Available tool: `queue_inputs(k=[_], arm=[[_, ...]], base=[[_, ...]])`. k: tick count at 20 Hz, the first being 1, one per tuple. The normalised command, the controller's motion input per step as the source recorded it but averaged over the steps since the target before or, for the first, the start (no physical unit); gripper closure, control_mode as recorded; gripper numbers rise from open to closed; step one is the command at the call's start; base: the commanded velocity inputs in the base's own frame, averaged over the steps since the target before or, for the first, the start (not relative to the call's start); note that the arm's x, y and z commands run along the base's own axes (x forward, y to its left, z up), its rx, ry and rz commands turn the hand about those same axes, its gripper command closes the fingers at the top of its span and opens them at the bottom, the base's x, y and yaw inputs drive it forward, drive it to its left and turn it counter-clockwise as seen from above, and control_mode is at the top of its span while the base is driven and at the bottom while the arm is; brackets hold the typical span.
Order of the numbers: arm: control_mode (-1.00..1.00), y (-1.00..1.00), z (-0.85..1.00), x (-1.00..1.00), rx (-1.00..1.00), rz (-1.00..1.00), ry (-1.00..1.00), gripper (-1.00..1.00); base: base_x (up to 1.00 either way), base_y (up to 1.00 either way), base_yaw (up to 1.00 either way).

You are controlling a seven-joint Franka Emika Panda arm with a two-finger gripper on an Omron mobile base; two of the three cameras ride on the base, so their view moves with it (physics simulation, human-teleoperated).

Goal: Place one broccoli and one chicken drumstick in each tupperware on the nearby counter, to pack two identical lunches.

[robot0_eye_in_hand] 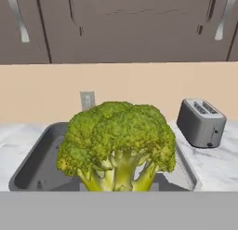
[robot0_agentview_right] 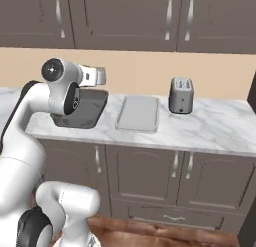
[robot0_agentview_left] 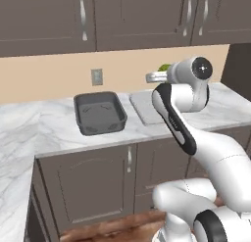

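Broccoli, 1 bumpy green floret, is clenched in the white arm's two-finger gripper, held in the air above the white veined marble counter near the deep dark grey rectangular tupperware and the shallow pale grey tupperware.

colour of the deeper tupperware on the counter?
Dark grey; the deeper tupperware shows best in the left base view.
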Motion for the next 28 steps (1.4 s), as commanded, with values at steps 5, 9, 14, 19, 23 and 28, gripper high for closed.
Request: queue_inputs(k=[5, 9, 14, 19, 23, 28], arm=[[1.00, 0.00, 0.00, 0.00, 0.00, 0.00, 0.00, 1.00], [1.00, 0.00, 0.00, 0.00, 0.00, 0.00, 0.00, 1.00], [-1.00, 0.01, -0.38, -0.17, -0.04, -0.07, 0.02, 1.00], [-1.00, -0.06, -0.72, -0.23, -0.06, -0.15, 0.08, 1.00], [-1.00, -0.40, -0.72, 0.07, -0.01, -0.11, 0.21, 1.00], [-1.00, -0.56, -0.77, 0.09, 0.02, -0.02, 0.34, 1.00]], base=[[0.96, 0.31, -0.11], [0.59, 0.36, -0.12], [0.05, 0.11, -0.05], [0.00, 0.00, 0.00], [0.00, 0.00, 0.00], [0.00, 0.00, 0.00]])
